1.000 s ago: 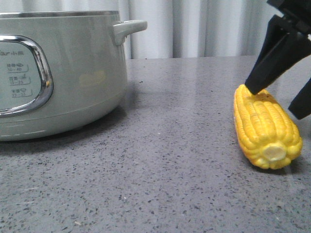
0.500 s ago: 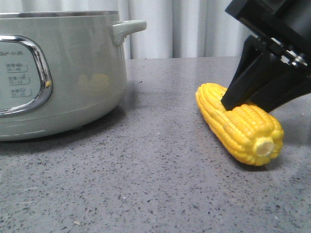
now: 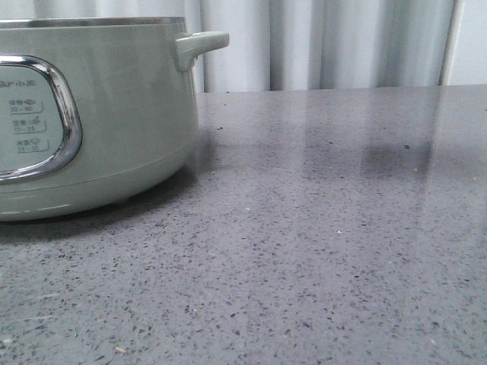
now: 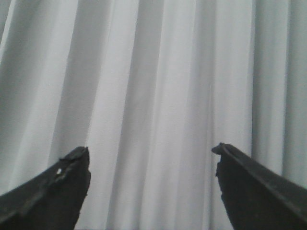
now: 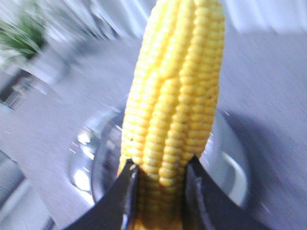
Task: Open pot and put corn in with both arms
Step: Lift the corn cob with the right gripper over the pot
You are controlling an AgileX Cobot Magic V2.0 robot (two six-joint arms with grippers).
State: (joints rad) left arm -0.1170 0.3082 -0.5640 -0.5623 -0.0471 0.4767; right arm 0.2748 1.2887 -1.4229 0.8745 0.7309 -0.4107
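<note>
The pale green pot (image 3: 99,114) stands at the left of the front view, with its chrome-framed panel (image 3: 34,118) and stubby handle (image 3: 199,44). Neither gripper nor the corn shows in that view. In the right wrist view my right gripper (image 5: 158,167) is shut on the yellow corn (image 5: 175,86), its black fingers (image 5: 122,191) pressed on both sides of the cob. The corn hangs above a round steel-rimmed opening (image 5: 230,163), blurred, that looks like the pot's mouth. My left gripper (image 4: 151,153) is open and empty, facing the white curtain.
A grey speckled countertop (image 3: 319,228) stretches to the right of the pot. White curtains (image 3: 327,42) hang behind it. A blurred green plant (image 5: 21,33) shows at the edge of the right wrist view.
My right gripper has lifted the corn off the countertop and out of the front view. The pot has not moved.
</note>
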